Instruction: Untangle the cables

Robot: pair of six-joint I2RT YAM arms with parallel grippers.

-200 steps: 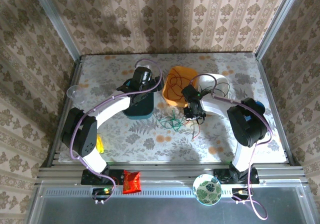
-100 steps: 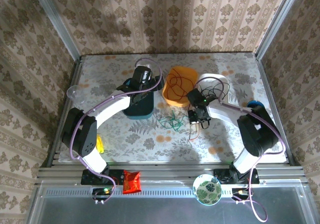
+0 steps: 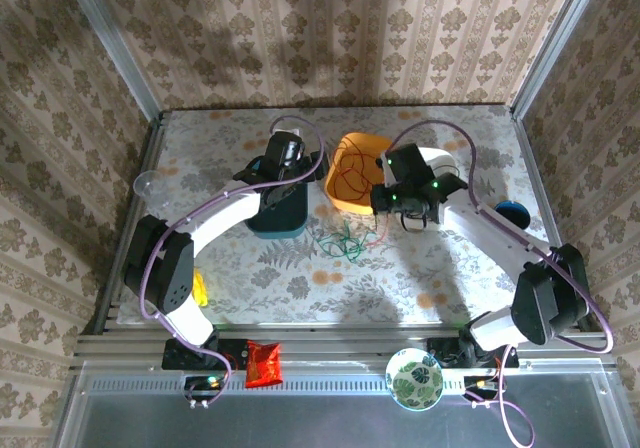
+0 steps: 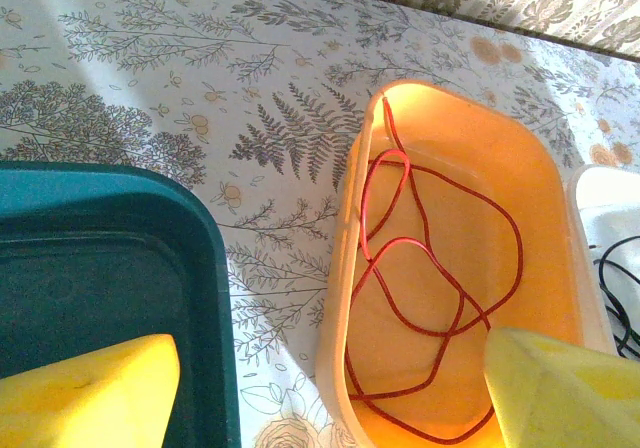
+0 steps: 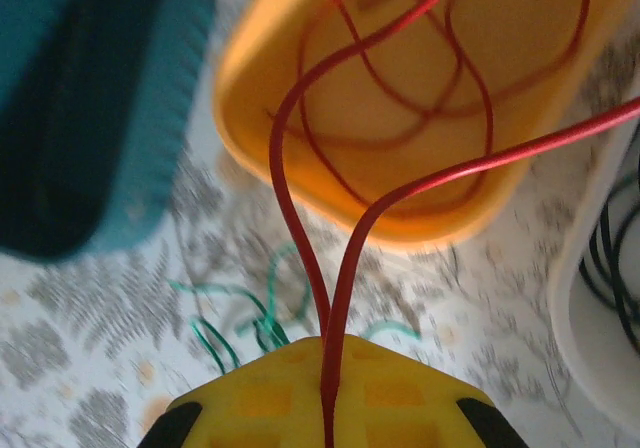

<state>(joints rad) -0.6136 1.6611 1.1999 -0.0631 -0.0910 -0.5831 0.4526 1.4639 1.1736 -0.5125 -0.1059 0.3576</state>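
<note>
A red cable (image 4: 440, 268) lies looped inside the orange bin (image 4: 340, 268). My right gripper (image 5: 328, 368) is shut on two strands of this red cable (image 5: 290, 198), which run up from the closed yellow fingertips into the orange bin (image 5: 240, 78). In the top view the right gripper (image 3: 385, 200) hangs at the bin's right front corner. A green cable (image 3: 345, 240) lies loose on the table below it. A black cable (image 3: 445, 176) sits in the white container (image 3: 432, 156). My left gripper (image 4: 330, 398) is open and empty, above the gap between the teal bin (image 4: 100, 258) and the orange bin.
A clear cup (image 3: 147, 182) stands at the table's left edge and a blue object (image 3: 512, 209) at the right. A red packet (image 3: 264, 361) and a patterned bowl (image 3: 414, 378) sit on the near rail. Walls enclose three sides.
My right gripper has closed on the red cable and moved back from the table beside the green cable toward the orange bin, lifting the red strands. The left arm has not moved.
</note>
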